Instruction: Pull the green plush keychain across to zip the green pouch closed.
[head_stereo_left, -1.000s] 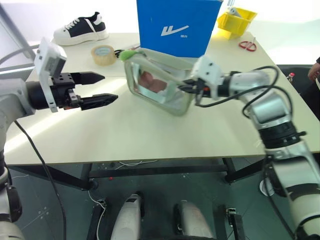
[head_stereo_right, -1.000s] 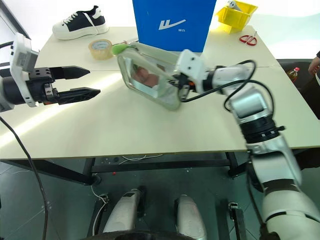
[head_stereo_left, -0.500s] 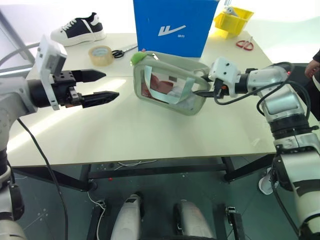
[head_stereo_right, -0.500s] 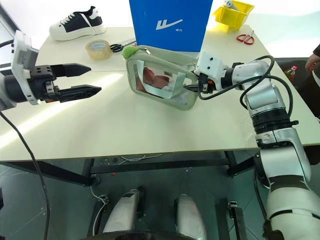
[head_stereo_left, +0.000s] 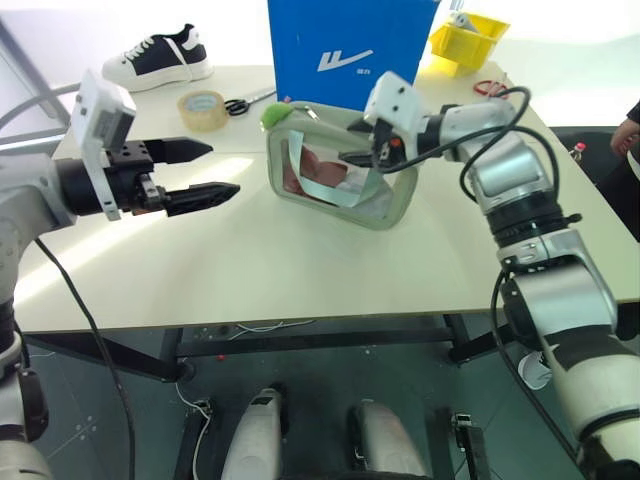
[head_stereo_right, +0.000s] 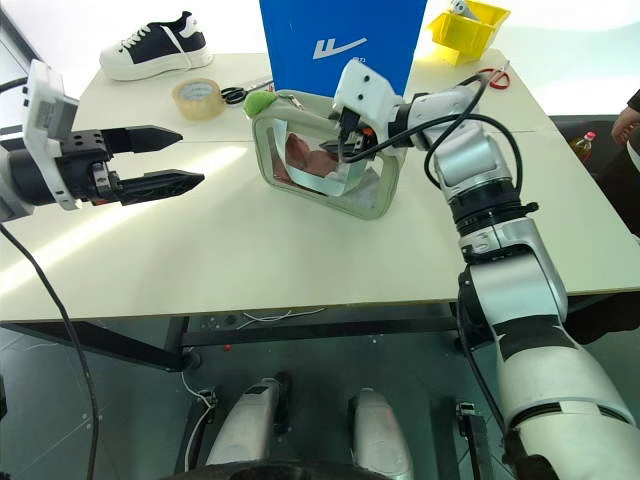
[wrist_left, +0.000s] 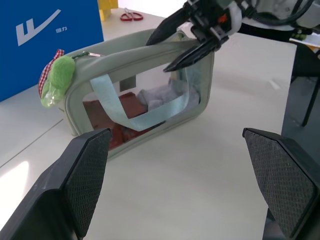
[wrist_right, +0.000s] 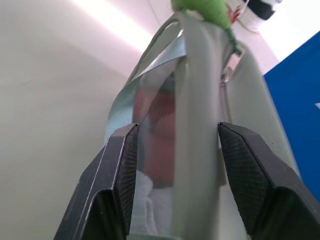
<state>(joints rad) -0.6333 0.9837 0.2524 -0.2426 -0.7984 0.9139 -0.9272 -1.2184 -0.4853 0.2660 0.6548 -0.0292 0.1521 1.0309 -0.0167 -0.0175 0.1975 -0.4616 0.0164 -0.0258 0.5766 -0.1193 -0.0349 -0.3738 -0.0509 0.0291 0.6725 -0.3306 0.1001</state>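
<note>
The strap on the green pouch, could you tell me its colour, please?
Pale blue strap, clearest in the left wrist view.

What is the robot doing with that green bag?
It wants to zip the green pouch shut by pulling the green plush keychain across. That keychain sits at the pouch's far-left end, untouched. The right gripper is open over the pouch's right end. The left gripper waits open, off to the left.

Blue box (head_stereo_left: 345, 45), standing at back of bench (head_stereo_left: 300, 270): white swoosh-like logo mark on its front face, with a short line of small white characters just beside it, too small to read. No other legible text, label or number seen.
</note>
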